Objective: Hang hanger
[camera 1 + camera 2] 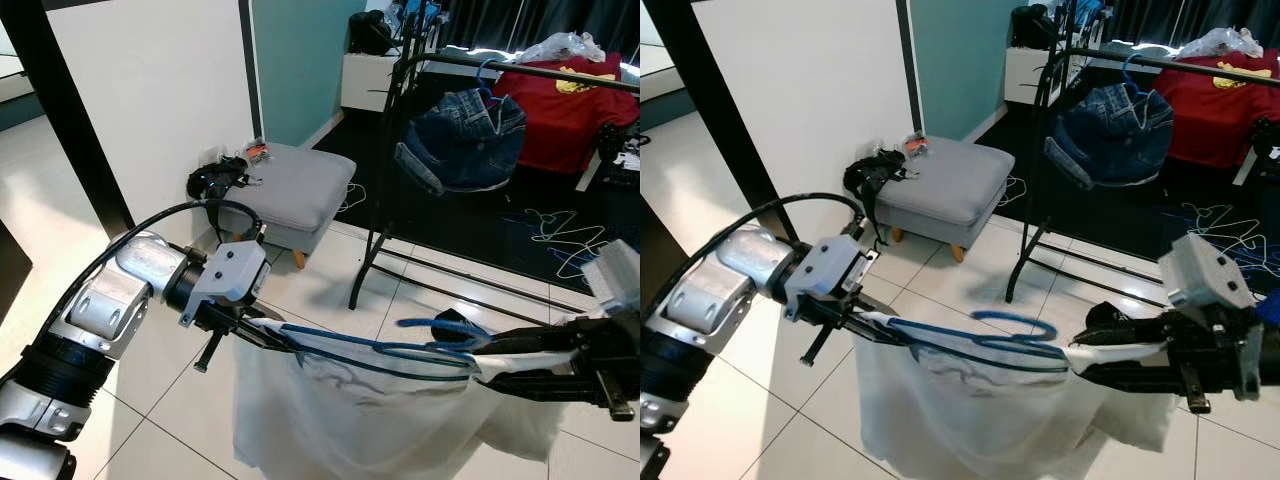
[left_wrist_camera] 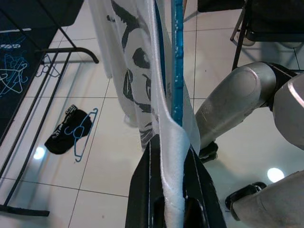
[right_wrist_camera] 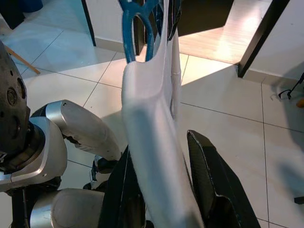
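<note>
Tiled floor beside black clothes rack hung with denim garment, grey footstool further back; held above tiles, blue hanger inside white shirt, left pincer clamped on one shoulder, right pincer open around the other.

No text, label or number can be read anywhere.
</note>
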Controlling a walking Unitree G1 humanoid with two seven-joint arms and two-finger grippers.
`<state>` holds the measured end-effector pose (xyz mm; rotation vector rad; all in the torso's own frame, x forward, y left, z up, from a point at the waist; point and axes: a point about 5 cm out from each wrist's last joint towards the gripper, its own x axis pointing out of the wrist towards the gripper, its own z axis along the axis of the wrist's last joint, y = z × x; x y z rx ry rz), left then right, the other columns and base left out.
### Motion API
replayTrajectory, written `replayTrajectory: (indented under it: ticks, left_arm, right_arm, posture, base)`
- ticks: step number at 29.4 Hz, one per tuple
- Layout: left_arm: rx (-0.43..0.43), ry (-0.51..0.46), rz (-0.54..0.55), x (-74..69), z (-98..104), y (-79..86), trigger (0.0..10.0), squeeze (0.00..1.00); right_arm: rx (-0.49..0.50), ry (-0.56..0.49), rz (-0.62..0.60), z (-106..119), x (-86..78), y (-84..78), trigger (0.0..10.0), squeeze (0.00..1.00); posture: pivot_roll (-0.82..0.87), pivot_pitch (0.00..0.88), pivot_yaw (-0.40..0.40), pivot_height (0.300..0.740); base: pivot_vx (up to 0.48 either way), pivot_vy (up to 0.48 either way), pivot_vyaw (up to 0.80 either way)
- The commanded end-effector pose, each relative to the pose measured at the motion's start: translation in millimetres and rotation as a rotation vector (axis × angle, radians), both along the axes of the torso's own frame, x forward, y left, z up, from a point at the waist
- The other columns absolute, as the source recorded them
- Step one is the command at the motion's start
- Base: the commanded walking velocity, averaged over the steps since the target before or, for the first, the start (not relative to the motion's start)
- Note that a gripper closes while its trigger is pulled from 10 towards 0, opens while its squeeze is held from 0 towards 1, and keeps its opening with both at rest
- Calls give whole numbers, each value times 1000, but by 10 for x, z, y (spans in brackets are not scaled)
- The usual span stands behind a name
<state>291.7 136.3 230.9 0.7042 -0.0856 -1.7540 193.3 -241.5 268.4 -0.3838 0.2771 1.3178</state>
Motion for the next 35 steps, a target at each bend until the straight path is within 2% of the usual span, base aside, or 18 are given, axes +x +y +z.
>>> replayTrajectory:
  ticks: [1, 3, 4, 9, 10, 12, 13, 14, 15, 19, 24, 25, 30, 31, 33, 34, 35]
  left_arm:
    - [34, 12, 47, 49, -34, 81, 0, 0]
    - [34, 12, 47, 49, -34, 81, 0, 0]
    - [33, -1, 72, 86, -23, 97, 0, 0]
    - [44, -16, 94, 123, -29, 117, 0, 0]
    - [43, -18, 96, 127, -27, 118, 0, 0]
    - [43, -19, 96, 130, -25, 118, 0, 0]
    - [42, -21, 97, 133, -22, 119, 0, 0]
    - [42, -21, 97, 133, -22, 119, 0, 0]
    - [42, -24, 97, 138, -22, 120, 39, 0]
    - [45, -27, 93, 148, -19, 122, 196, 0]
    - [48, -28, 92, 152, -21, 124, 196, 0]
    - [50, -26, 91, 153, -29, 120, 588, 0]
    - [58, -21, 87, 156, -55, 109, 667, 0]
    - [64, -20, 86, 156, -68, 107, 745, 0]
    - [64, -20, 86, 156, -68, 107, 745, 0]
    - [69, -19, 84, 156, -79, 106, 784, 0]
    - [74, -18, 83, 158, -88, 109, 784, 0]
  right_arm:
    - [-11, 2, 28, 23, -35, 0, 0, 0]
    - [-11, 2, 28, 23, -35, 0, 0, 0]
    - [-71, 14, 0, -63, -24, -37, 0, 0]
    - [-130, 25, -23, -171, -9, -50, 0, 0]
    - [-116, 33, -32, -174, -1, -40, 10000, 0]
    - [-102, 40, -39, -169, 4, -32, 10000, 0]
    - [-79, 43, -42, -148, 10, -22, 10000, 655]
    - [-79, 43, -42, -148, 10, -22, 10000, 655]
    - [-63, 46, -45, -131, 11, -13, 10000, 1000]
    - [-6, -24, -19, 2, 10, 29, 10000, 1000]
    - [27, -41, -13, 52, 8, 39, 10000, 1000]
    - [57, -56, -7, 123, 11, 36, 10000, 886]
    - [95, -99, 4, 249, 15, 32, 10000, 882]
    - [86, -112, -10, 247, 30, 22, 10000, 596]
    - [86, -112, -10, 247, 30, 22, 10000, 596]
    - [75, -122, -24, 239, 44, 10, 10000, 392]
    - [49, -133, -58, 216, 75, -24, 10000, 0]
  posture:
    - [-45, 37, 23, 740]
    - [-45, 37, 23, 740]
    - [-47, 38, 23, 740]
    - [-45, 38, 24, 740]
    - [-44, 42, 27, 740]
    - [-43, 41, 27, 740]
    - [-42, 40, 28, 740]
    - [-42, 40, 28, 740]
    - [-42, 41, 28, 740]
    - [-44, 41, 30, 740]
    - [-44, 41, 30, 740]
    - [-46, 43, 31, 740]
    - [-47, 43, 32, 740]
    - [-46, 45, 31, 740]
    - [-46, 45, 31, 740]
    - [-46, 45, 31, 740]
    - [-45, 46, 30, 740]
  base:
    - [0, 0, 0]
    - [0, 0, 0]
    - [0, 0, 0]
    - [0, 0, 0]
    - [0, 0, 0]
    - [0, 0, 0]
    - [0, 0, 0]
    - [0, 0, 0]
    - [0, 0, 0]
    - [0, 0, 0]
    - [0, 0, 0]
    - [0, 0, 0]
    - [0, 0, 0]
    - [0, 0, 0]
    - [0, 0, 0]
    - [0, 0, 0]
    - [0, 0, 0]
